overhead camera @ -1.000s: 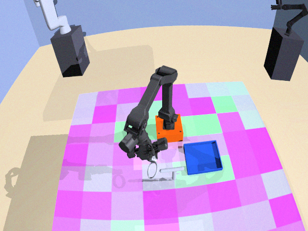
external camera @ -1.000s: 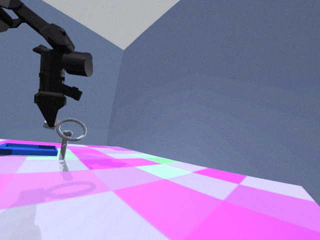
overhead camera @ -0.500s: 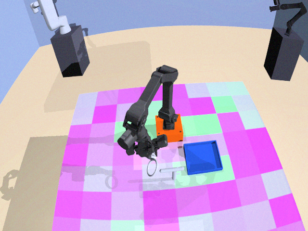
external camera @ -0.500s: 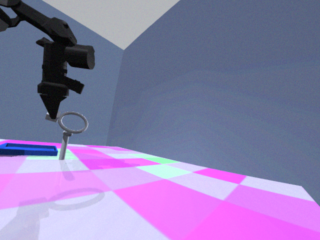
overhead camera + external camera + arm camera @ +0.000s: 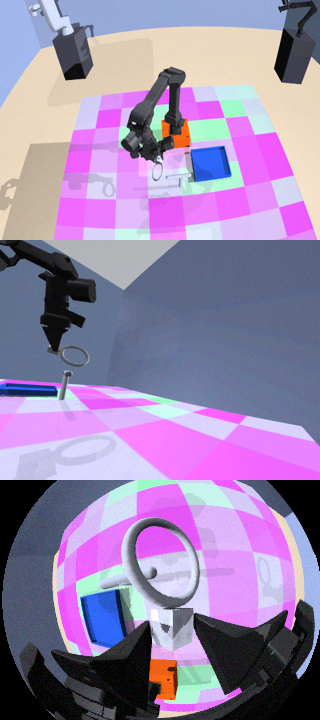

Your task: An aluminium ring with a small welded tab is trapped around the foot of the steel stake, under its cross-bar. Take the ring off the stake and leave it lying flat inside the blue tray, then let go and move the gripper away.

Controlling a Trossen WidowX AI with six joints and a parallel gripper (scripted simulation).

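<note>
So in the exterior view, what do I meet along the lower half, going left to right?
Blue rectangular tray → upright grey steel stake.

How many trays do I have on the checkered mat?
1: the blue tray, beside the steel stake. The exterior view cuts part of it off; the arm could hide something small, but no second tray shows.

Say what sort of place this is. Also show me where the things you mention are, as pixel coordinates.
Probably a robotics test room: more arms on dark pedestals (image 5: 73, 51) (image 5: 294, 56), plain blue walls (image 5: 180, 14) (image 5: 206, 343), and a checkered work surface (image 5: 165, 211) (image 5: 160, 441) (image 5: 222, 580).
</note>
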